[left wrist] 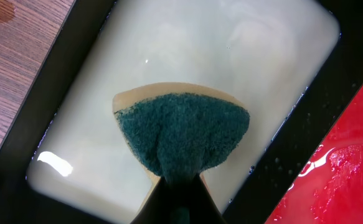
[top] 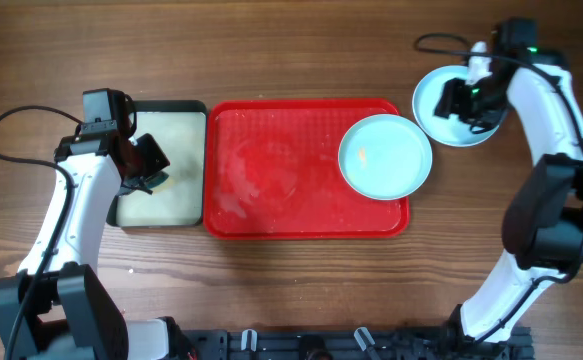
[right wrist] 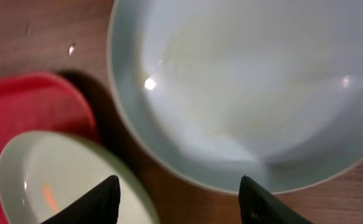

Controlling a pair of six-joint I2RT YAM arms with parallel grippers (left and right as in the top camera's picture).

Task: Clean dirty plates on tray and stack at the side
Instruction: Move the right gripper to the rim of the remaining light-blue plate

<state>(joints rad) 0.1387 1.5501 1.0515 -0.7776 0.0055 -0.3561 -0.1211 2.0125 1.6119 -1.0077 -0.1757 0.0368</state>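
Observation:
The red tray (top: 271,170) lies mid-table, wet in places. A pale blue plate (top: 385,155) with a small orange smear sits on its right end. A second pale blue plate (top: 441,100) lies on the bare wood just right of the tray. My right gripper (top: 468,100) hovers over that plate, open and holding nothing. In the right wrist view its fingertips (right wrist: 109,190) stand wide apart over the near rim of the table plate (right wrist: 243,81), with the smeared plate (right wrist: 50,180) at lower left. My left gripper (left wrist: 180,183) is shut on a green-and-tan sponge (left wrist: 181,134).
A black-rimmed tray (top: 181,135) with a pale wet inside sits against the red tray's left side, and the sponge hangs over it. Cables loop at the far left (top: 11,120) and upper right (top: 441,42). Both arm bases stand at the front edge.

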